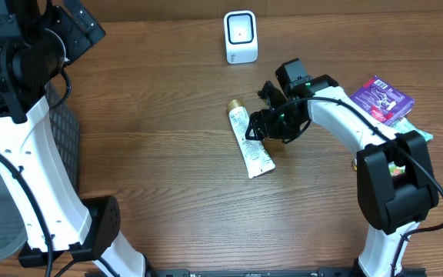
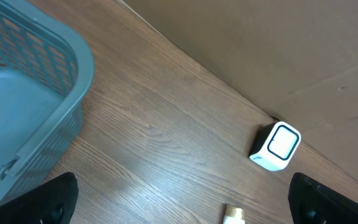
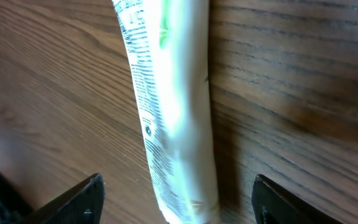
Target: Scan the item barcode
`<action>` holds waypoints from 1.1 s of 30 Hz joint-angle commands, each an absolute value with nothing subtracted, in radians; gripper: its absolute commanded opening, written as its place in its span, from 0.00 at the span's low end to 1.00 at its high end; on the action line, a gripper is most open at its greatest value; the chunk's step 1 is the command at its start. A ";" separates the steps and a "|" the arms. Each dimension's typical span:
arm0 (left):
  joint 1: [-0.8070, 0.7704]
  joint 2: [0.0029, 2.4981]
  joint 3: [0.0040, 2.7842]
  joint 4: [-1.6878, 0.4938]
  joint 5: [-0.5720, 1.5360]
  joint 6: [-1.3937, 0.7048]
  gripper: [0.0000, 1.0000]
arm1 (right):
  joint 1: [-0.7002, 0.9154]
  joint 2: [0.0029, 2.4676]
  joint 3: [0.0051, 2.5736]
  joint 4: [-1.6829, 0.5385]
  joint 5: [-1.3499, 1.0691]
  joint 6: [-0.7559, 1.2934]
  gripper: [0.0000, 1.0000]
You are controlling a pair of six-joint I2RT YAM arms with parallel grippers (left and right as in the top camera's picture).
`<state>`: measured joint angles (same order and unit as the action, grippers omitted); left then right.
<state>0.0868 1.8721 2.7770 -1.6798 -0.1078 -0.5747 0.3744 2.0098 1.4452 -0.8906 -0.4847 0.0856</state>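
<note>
Wooden table holds a grey basket; tube lies outside it.

A white tube with a gold cap, fine print and a green streak lies flat on the wooden table, with its cap toward the far side. A small white barcode scanner with a dark-rimmed window stands beyond the cap, well apart.
</note>
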 commanded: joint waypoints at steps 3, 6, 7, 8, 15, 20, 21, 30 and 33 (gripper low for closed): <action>0.084 1.870 2.778 -1.679 -0.106 -0.583 0.99 | 0.384 2.012 1.392 -0.868 -0.431 0.043 0.80; 0.084 1.870 2.778 -1.679 -0.106 -0.583 1.00 | 0.384 2.012 1.367 -0.851 -0.476 0.020 0.80; 0.084 1.870 2.778 -1.679 -0.106 -0.583 1.00 | 0.384 2.012 1.359 -0.842 -0.500 0.011 0.80; 0.084 1.870 2.778 -1.679 -0.106 -0.583 0.99 | 0.384 2.012 1.351 -0.837 -0.522 -0.005 0.79; 0.084 1.870 2.778 -1.679 -0.106 -0.583 0.99 | 0.392 2.040 1.329 -0.801 -0.631 -0.062 0.78; 0.084 1.870 2.778 -1.679 -0.106 -0.583 1.00 | 0.407 2.072 1.329 -0.793 -0.632 -0.061 0.72; 0.084 1.870 2.778 -1.679 -0.106 -0.583 1.00 | 0.412 2.080 1.328 -0.794 -0.631 -0.061 0.68; 0.084 1.870 2.778 -1.679 -0.106 -0.583 1.00 | 0.420 2.090 1.329 -0.794 -0.630 -0.060 0.32; 0.084 1.870 2.778 -1.679 -0.106 -0.583 0.99 | 0.409 2.089 1.332 -0.796 -0.632 -0.049 0.24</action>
<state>0.0868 1.8721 2.7770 -1.6798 -0.1078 -0.5747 0.4191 2.0750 1.3365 -0.7956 -0.6300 -0.0521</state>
